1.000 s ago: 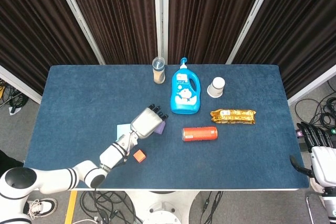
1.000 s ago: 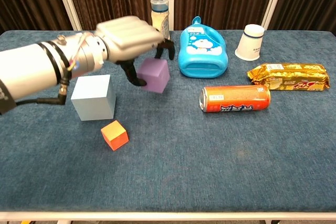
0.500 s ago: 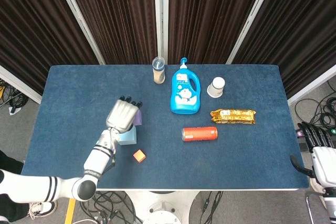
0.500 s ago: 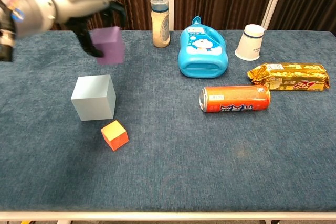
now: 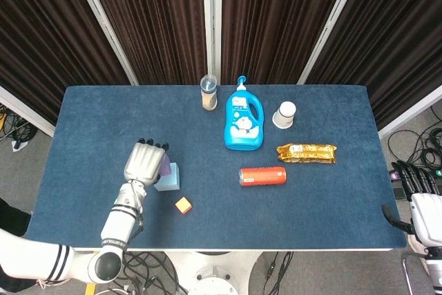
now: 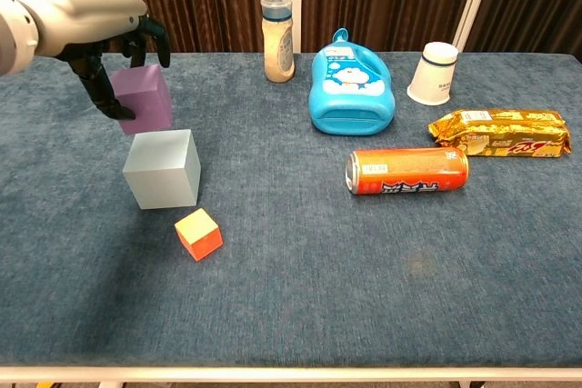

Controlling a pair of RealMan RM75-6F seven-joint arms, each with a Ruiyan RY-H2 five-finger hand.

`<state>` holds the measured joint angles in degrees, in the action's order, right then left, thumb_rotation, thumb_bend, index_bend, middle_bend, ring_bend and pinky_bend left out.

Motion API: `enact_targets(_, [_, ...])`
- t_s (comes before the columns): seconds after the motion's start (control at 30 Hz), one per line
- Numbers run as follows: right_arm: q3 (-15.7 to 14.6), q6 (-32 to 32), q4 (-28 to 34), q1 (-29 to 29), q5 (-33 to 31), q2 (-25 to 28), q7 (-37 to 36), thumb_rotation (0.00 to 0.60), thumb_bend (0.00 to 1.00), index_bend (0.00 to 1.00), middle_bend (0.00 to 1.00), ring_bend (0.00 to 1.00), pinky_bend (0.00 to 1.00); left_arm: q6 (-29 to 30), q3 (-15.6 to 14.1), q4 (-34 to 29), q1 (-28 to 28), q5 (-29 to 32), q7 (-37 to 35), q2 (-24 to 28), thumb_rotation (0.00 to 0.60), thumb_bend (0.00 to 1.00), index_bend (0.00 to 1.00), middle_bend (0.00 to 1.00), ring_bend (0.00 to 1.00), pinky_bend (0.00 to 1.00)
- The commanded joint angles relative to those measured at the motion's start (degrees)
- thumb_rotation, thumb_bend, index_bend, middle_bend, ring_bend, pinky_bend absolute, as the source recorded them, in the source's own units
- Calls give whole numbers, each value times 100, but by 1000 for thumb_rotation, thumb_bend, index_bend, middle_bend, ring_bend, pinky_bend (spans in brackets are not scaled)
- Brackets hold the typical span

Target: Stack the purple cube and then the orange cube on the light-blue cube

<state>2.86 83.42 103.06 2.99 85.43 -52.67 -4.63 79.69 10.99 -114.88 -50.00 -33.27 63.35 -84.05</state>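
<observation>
The purple cube (image 6: pixel 142 97) is gripped in the left hand (image 6: pixel 86 11), held above the light-blue cube (image 6: pixel 163 168). The orange cube (image 6: pixel 199 233) is seen at the light-blue cube's five o'clock. No writing can be read on any cube.

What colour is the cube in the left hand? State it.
Purple. The cube held by the left hand shows best in the chest view.

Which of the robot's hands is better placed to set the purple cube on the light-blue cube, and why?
The left. The left hand already holds the purple cube just above the light-blue cube. The right hand hangs off the table's far right edge, well away from both cubes.
</observation>
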Motion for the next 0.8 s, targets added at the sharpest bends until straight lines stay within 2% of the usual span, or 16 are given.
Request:
enact_targets(0.03, [0,-15,-2,9,-2,-4,3,600,231,39,60,0,0,27,-364,266,42,-603,-131,-179,600,269,365,618,315,292])
enact_targets(0.5, [9,-13,-4,11,-28,-30,70,600,232,39,60,0,0,-79,-395,430,181,-356,-446,-289,600,270,371,625,319,292])
enact_targets(0.67, [19,-33,12,22,-57,-33,107,600,232,39,60,0,0,-120,-384,456,163,-434,-503,-311,600,270,371,626,319,292])
enact_targets(0.8, [18,-45,18,25,-67,-27,112,600,232,39,60,0,0,-126,-515,533,165,-668,-483,-349,600,269,373,626,319,292])
